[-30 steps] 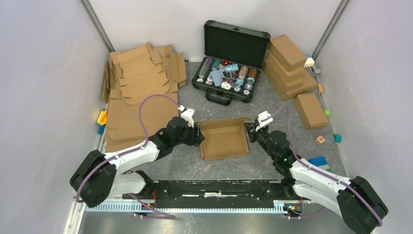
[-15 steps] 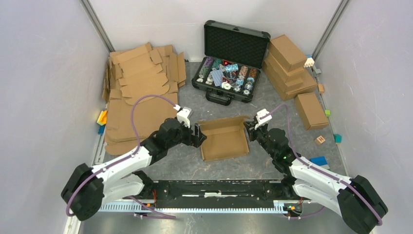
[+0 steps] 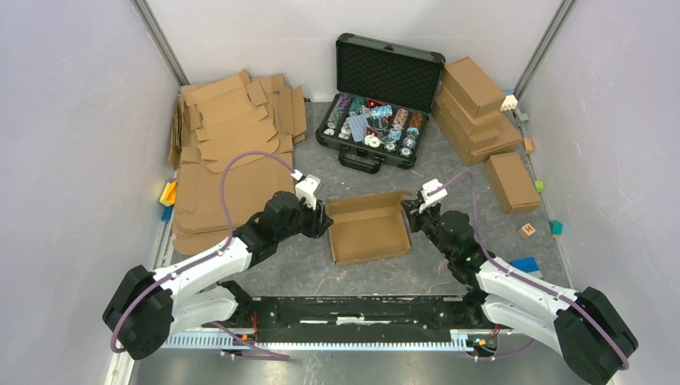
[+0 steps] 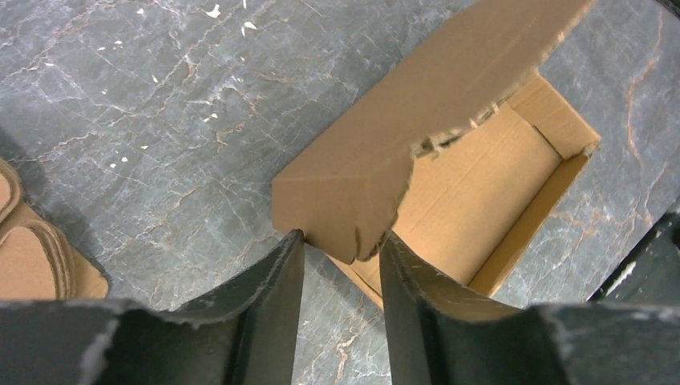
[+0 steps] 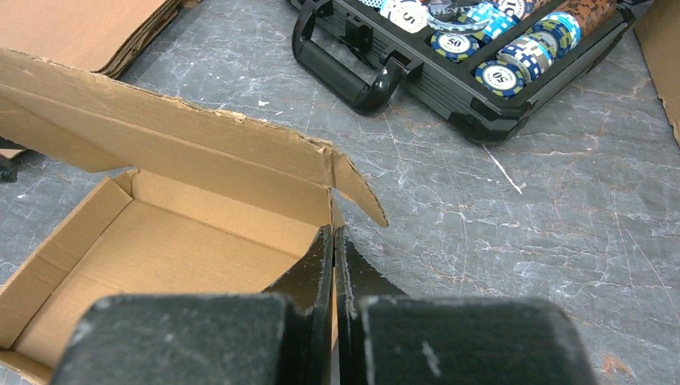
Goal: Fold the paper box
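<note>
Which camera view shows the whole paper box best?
Top external: the paper box shows whole, an open tray with its lid raised at the far side. The left wrist view shows only a near flap and part of the inside; the right wrist view shows the inside and lid, cut off at the frame's edge.

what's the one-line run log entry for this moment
task: fold paper box | left end effector: open, straddling corner flap | right end effector: shut at right wall | lid: raised, untucked
</note>
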Controlling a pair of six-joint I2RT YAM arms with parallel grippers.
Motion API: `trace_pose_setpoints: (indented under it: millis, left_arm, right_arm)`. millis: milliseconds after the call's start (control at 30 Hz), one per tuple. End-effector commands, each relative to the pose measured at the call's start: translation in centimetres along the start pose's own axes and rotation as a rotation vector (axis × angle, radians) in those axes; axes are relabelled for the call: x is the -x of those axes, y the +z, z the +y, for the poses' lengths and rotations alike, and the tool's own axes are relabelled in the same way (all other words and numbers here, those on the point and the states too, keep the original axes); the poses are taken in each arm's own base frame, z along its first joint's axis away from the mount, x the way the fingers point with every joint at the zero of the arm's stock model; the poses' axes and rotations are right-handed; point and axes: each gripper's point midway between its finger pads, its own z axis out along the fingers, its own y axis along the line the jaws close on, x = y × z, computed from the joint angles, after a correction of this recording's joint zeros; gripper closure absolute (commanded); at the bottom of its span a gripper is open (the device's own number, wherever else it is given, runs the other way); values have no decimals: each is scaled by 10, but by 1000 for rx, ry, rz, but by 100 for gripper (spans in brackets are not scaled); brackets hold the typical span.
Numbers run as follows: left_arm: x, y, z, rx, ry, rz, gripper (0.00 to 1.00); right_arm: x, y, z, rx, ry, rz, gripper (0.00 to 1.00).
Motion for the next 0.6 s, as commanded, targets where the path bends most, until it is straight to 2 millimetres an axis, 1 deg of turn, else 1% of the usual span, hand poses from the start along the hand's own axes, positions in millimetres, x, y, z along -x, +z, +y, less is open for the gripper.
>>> trace_pose_setpoints:
  millis: [0,100,133,300,567]
  left_arm:
    - [32,-1,3,48,-42,-57,59]
    - [40,-4,-4,26,-92,-76,71]
    - [42,-4,-6,19,-104,-78,73]
    - [49,-1,-15,-8,-162,-68,77]
    - [53,8,-18,7,-266,-31,81]
  right_arm:
    - [10,2,3,7,17,-16,100]
    - [13,2,4,14,22,-29,100]
    - [15,2,5,17,24,-34,100]
    - [22,4,9,37,33,-41,100]
    - [24,9,12,43,60,-17,100]
